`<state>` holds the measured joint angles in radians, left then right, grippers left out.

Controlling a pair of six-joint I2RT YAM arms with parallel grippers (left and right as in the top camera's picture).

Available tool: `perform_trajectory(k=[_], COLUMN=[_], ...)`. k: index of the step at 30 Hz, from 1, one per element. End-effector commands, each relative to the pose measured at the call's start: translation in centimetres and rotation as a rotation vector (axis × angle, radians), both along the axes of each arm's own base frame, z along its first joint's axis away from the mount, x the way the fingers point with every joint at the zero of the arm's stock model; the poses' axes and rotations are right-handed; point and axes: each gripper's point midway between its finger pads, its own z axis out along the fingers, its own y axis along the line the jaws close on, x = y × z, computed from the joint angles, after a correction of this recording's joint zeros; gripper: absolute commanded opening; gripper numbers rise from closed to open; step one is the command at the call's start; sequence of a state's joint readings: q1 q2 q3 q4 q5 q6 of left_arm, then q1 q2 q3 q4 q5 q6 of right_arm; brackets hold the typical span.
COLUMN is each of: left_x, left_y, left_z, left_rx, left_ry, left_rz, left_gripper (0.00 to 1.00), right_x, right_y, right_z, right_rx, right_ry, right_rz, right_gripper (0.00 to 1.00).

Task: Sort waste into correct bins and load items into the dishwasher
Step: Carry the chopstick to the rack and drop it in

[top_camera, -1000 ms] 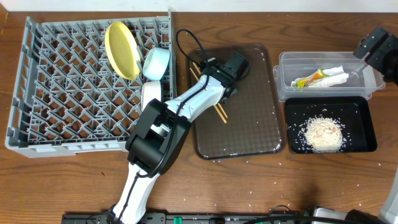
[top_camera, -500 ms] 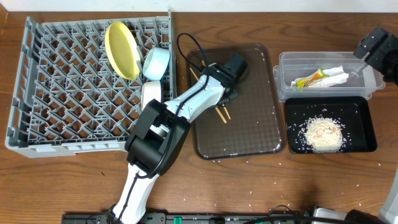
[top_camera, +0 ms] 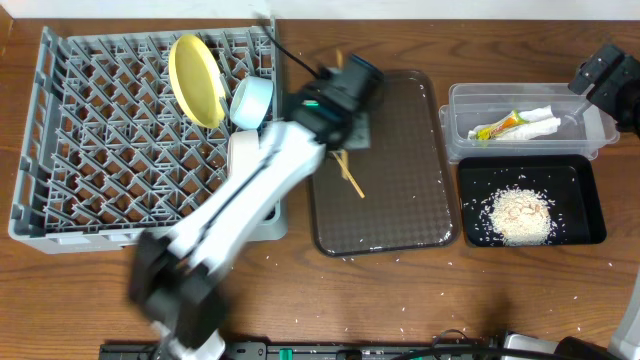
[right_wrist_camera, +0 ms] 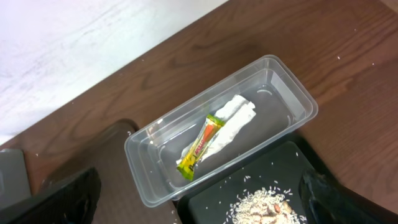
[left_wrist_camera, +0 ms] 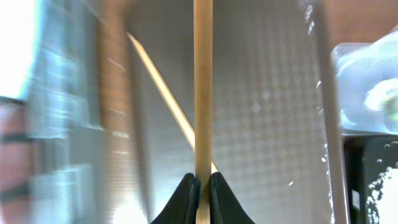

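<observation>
Overhead: the step in hand is loading the chopsticks. The left claw (top_camera: pixel 345 98), blurred over the brown tray (top_camera: pixel 400 220), must next carry its load to the dish rack (top_camera: pixel 100 150). Left wrist: the claw is clenched on one chopstick (left_wrist_camera: pixel 202 93), and the other chopstick (left_wrist_camera: pixel 163 90) lies on the tray. Right wrist: the right claw (right_wrist_camera: pixel 205 211) is spread wide, grasping nothing, above the clear tub (right_wrist_camera: pixel 292 93), which holds the wrapper (right_wrist_camera: pixel 200 146) and napkin (right_wrist_camera: pixel 235 121).

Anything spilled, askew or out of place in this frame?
Loose rice grains lie scattered on the table, outside the black tray holding the heap. One chopstick lies alone on the brown serving tray while the left gripper grips the other chopstick. Nothing looks damaged.
</observation>
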<state>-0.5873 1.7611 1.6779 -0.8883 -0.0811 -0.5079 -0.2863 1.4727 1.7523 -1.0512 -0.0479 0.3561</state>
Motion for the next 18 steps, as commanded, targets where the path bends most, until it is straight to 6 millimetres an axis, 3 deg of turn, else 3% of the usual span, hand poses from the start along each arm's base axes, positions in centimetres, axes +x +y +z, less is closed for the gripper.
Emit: perform_trajectory(k=[1, 4, 7, 13, 18], left_x=[0.0, -0.7, -1.1, -1.4, -2.3], left_y=[6.3, 11.2, 15.0, 20.2, 23.0], left_z=[4.6, 5.4, 4.3, -0.4, -5.1], left_rx=[0.205, 0.348, 0.440, 0.491, 0.518], left_ry=[-0.118, -0.102, -0.029, 0.139, 0.294], left_rz=[-0.066, -0.046, -0.026, 0.056, 0.093], left_gripper=[0.07, 0.07, 0.07, 0.08, 0.07], right_x=[-0.1, -0.1, -0.1, -0.1, -0.1], right_y=[-0.3, -0.3, -0.3, -0.3, -0.3], right_z=[0.2, 0.2, 0.2, 0.2, 0.2], right_rx=[-0.006, -0.007, -0.007, -0.007, -0.006], right_ry=[-0.004, -0.003, -0.004, -0.003, -0.004], right_rz=[-0.017, -0.017, -0.017, -0.017, -0.017], right_gripper=[0.99, 0.99, 0.99, 0.99, 0.99])
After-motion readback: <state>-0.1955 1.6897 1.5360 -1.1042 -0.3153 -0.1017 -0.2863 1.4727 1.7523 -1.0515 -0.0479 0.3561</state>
